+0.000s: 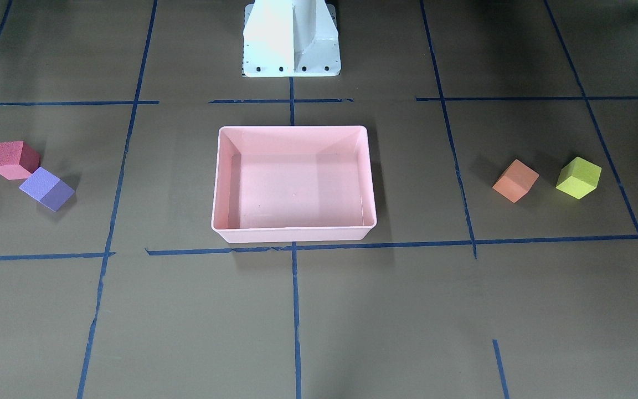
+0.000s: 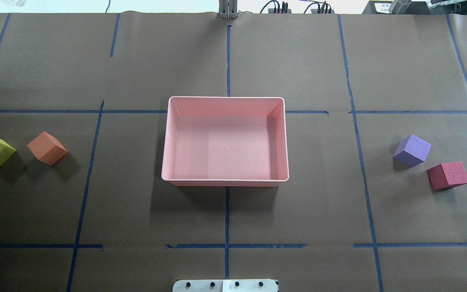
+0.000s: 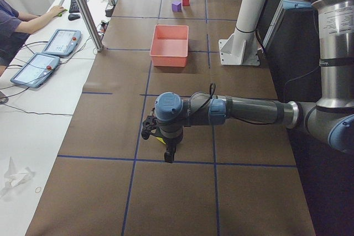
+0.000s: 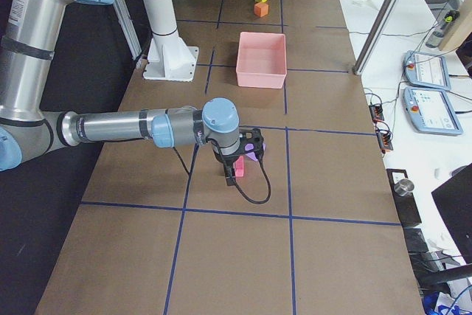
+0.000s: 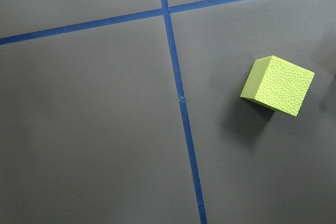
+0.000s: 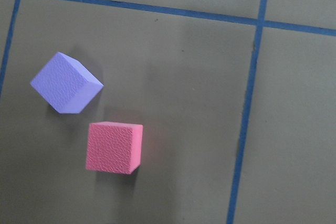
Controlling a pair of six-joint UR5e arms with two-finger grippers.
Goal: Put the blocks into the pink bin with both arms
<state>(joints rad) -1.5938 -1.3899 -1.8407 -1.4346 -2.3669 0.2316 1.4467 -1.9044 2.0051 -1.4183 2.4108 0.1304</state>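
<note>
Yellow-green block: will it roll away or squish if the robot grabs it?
The yellow-green block probably won't roll: it is a cube sitting on a flat face. Its pebbly, matte surface looks like foam, so it is likely light and may squish a little. That rough texture should also help stop slipping.

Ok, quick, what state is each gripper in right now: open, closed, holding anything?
Left gripper: open, holding nothing.
Right gripper: open, holding nothing.
</note>
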